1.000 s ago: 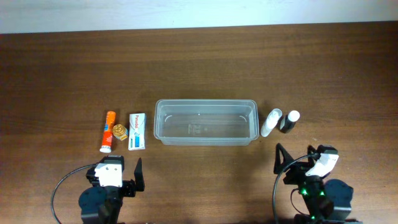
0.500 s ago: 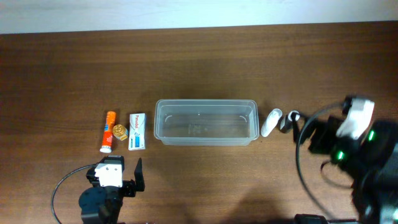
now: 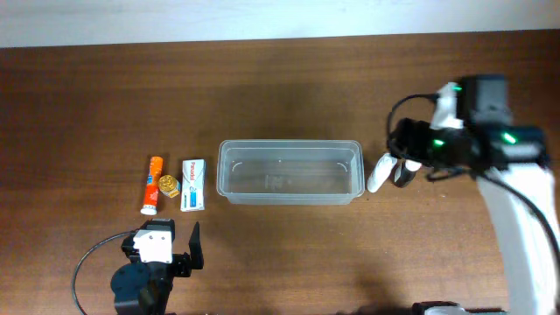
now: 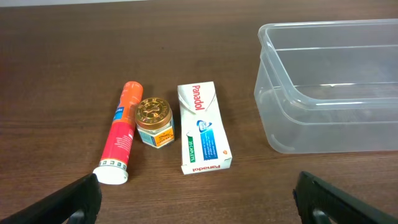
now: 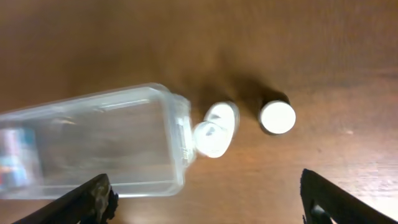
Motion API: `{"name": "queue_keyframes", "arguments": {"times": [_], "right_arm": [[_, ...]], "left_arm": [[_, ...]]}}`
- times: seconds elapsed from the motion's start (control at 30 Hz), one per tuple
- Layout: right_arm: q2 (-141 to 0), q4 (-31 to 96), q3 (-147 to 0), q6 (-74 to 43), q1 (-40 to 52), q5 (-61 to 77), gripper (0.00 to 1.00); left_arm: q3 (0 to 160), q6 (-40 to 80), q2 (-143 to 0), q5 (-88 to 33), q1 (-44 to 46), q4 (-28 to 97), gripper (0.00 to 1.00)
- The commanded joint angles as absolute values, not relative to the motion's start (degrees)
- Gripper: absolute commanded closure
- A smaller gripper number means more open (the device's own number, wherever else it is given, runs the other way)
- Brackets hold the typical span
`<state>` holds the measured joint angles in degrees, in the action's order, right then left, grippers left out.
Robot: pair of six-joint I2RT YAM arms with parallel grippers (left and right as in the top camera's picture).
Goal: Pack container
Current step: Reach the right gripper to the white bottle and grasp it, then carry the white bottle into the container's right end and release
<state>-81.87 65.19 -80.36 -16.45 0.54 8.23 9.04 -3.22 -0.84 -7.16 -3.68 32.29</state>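
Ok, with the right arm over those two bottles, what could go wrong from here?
The white bottle and the dark bottle sit close together, so the open right gripper closing on one may topple the other. The white bottle is also right beside the end wall of the container; a finger could catch the rim and shift it.

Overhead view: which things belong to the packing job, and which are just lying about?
Job, likely: container, orange tube, jar, Panadol box, white bottle, dark bottle.
Just there: left arm's cable, table.
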Motion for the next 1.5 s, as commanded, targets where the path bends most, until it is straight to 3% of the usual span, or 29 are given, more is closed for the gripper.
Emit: {"name": "queue_keyframes", "arguments": {"times": [0.0, 0.43, 0.63, 0.9, 1.03, 1.27, 1.47], "right_arm": [[-86.32, 65.28, -80.93, -18.94, 3.42, -0.36, 0.16], [-98.3, 65.17, -80.9, -20.45, 4.58, 1.5, 0.47], [-98.63, 65.17, -80.9, -20.43, 6.44, 1.41, 0.5], [-98.59, 65.19, -80.93, -21.34, 6.79, 0.54, 0.75], [-97.73, 66.19, -81.89, -21.32, 6.79, 0.49, 0.8], [-93.65, 75.42, -94.32, -21.28, 7.77, -2.42, 0.87], [-90.48, 81.36, -107.63, -19.99, 14.76, -2.02, 0.95]], "left_arm": [[8.67, -3.9, -0.34, -8.16, -3.92, 32.12, 0.0], [8.67, -3.9, -0.34, -8.16, -3.92, 32.12, 0.0], [8.67, -3.9, -0.34, -8.14, -3.9, 32.12, 0.0], [8.67, -3.88, -0.34, -8.14, -3.92, 32.12, 0.0], [8.67, -3.9, -0.34, -8.16, -3.92, 32.12, 0.0], [8.67, -3.88, -0.34, -8.16, -3.92, 32.12, 0.0], [8.67, -3.9, -0.34, -8.16, -3.92, 32.12, 0.0]]}}
